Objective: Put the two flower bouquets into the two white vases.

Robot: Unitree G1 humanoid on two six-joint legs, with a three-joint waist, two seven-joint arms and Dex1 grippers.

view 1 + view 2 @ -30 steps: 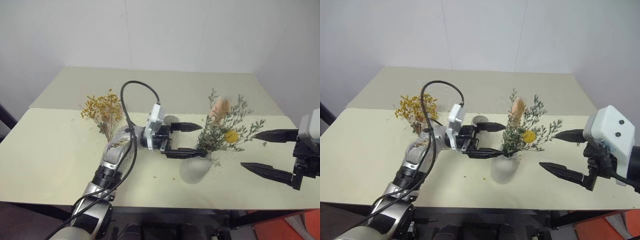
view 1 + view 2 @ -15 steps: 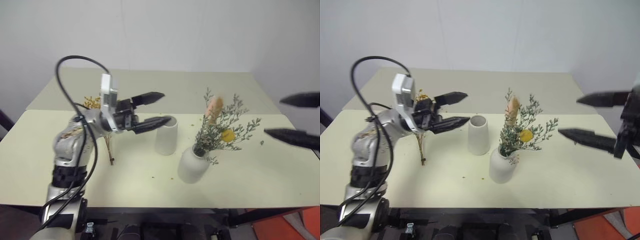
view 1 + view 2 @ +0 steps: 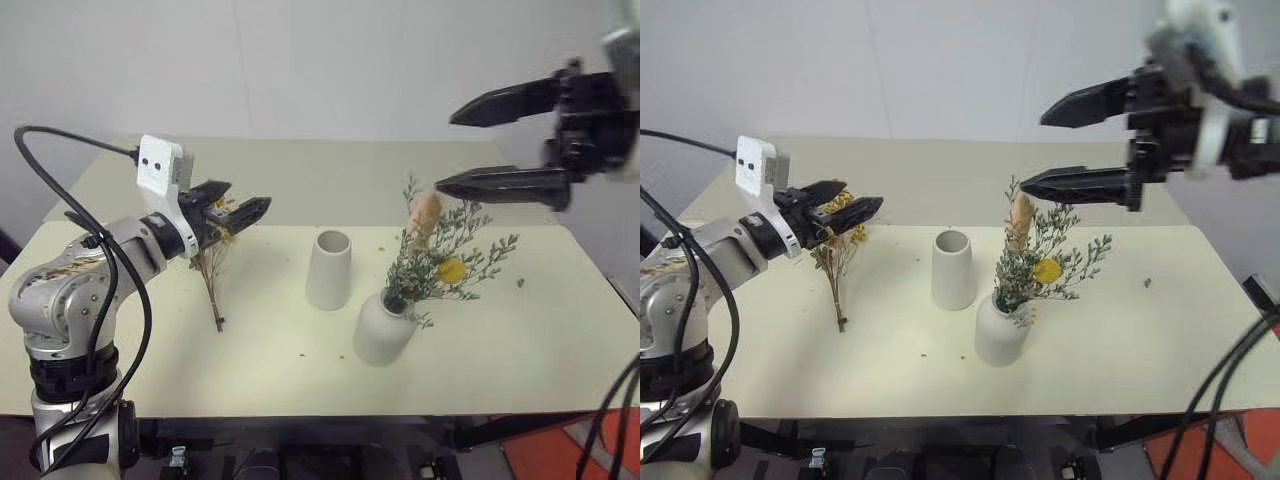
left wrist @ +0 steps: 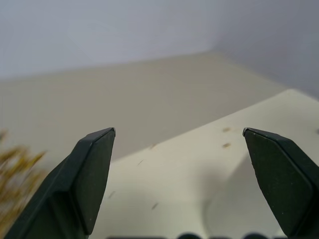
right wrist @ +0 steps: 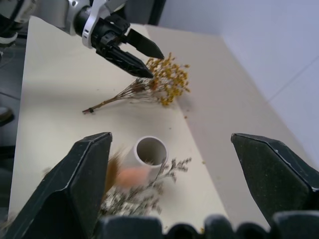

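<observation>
Right now both my grippers stand with jaws spread wide and nothing between them. My left gripper (image 3: pixel 845 208) hangs above the blossom end of the dried bunch of tiny yellow-orange flowers on thin stems (image 5: pixel 149 87), which lies flat on the pale cream table (image 3: pixel 520 340), stems running back toward me. Beyond its tips, to my right, stands the taller tapered matte white vase with a wide mouth (image 3: pixel 329 270), empty. My right gripper (image 3: pixel 470 150) hangs high, pointing left, above the grey-green sprigs with a pink plume and a yellow ball (image 3: pixel 440 255), which stand in the squat round white vase with a narrow neck (image 3: pixel 383 330).
</observation>
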